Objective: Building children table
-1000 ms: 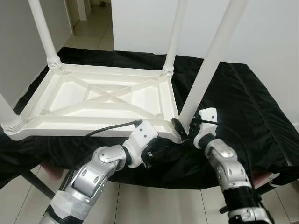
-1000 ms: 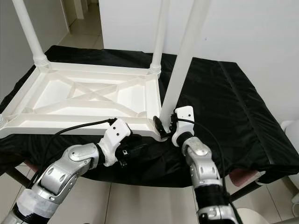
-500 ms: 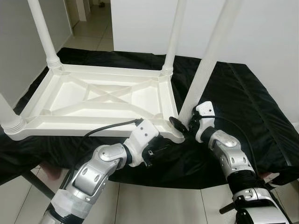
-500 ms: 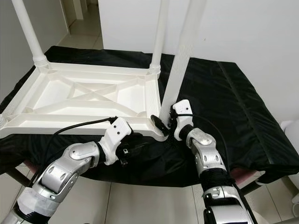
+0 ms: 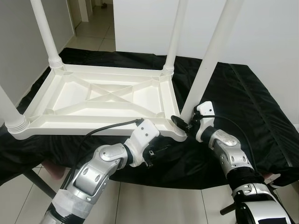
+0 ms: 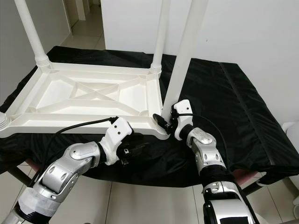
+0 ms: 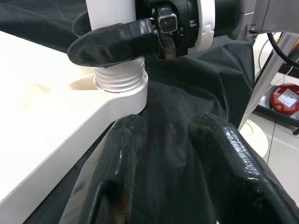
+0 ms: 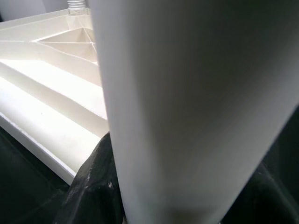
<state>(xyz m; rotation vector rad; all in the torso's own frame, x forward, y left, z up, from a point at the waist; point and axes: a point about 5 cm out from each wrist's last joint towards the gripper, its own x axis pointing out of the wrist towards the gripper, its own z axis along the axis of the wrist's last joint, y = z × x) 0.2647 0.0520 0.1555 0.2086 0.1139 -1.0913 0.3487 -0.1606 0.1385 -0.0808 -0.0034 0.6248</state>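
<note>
The white children's table (image 5: 93,127) lies upside down on a black cloth (image 5: 233,88). Three white legs stand in its corners: far left (image 5: 44,30), far right (image 5: 174,37), near left (image 5: 9,112). The fourth leg (image 5: 210,56) leans to the right at the near right corner, its ribbed base (image 7: 119,79) sitting at the corner socket. My right gripper (image 5: 183,122) is shut on this leg just above the base; one finger (image 7: 112,39) wraps the leg's front. My left gripper (image 5: 161,148) hovers open over the cloth just in front of that corner, its fingers (image 7: 126,140) holding nothing.
The cloth-covered support ends just in front of the table's near edge, with tiled floor (image 5: 154,205) below. A white wall (image 5: 261,32) rises behind and to the right. A doorway (image 5: 91,18) opens at the far left. A white round object (image 6: 292,128) stands at the right.
My right forearm has swung outward to the right while the gripper kept its hold; the held leg swayed a little and its base has stayed at the corner. The left gripper has barely moved.
</note>
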